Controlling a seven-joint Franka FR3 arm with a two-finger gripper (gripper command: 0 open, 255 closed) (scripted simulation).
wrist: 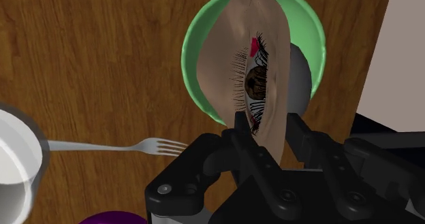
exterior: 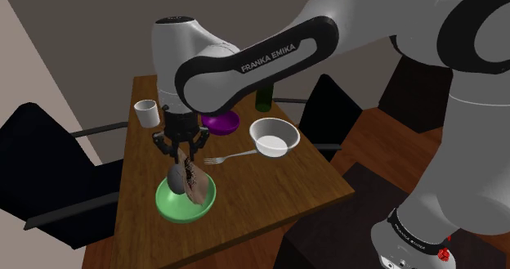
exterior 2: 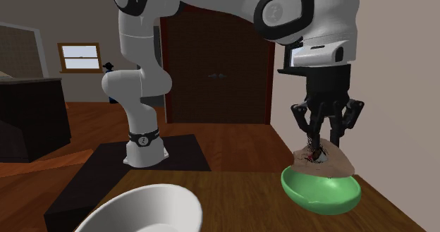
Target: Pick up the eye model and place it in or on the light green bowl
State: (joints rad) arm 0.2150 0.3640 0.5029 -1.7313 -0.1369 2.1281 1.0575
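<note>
The eye model [wrist: 238, 59], a skin-coloured slab with a brown eye and lashes on a grey back, stands on edge in the light green bowl [wrist: 191, 52]. My gripper [wrist: 269, 131] is directly above the bowl, its two black fingers shut on the slab's upper end. In the shoulder view the gripper [exterior: 186, 163] hangs over the eye model [exterior: 190, 184], which rests inside the green bowl [exterior: 167, 202] near the table's front edge. The second exterior view shows the gripper [exterior 2: 324, 142], the eye model [exterior 2: 326, 161] and the bowl [exterior 2: 317, 192] stacked the same way.
On the wooden table [exterior: 270, 186] a fork [exterior: 229, 156] lies between the green bowl and a white bowl [exterior: 272, 136]. A purple bowl [exterior: 221, 123], a white cup [exterior: 146, 112] and a dark bottle [exterior: 263, 100] stand farther back. Dark chairs [exterior: 49, 153] flank the table.
</note>
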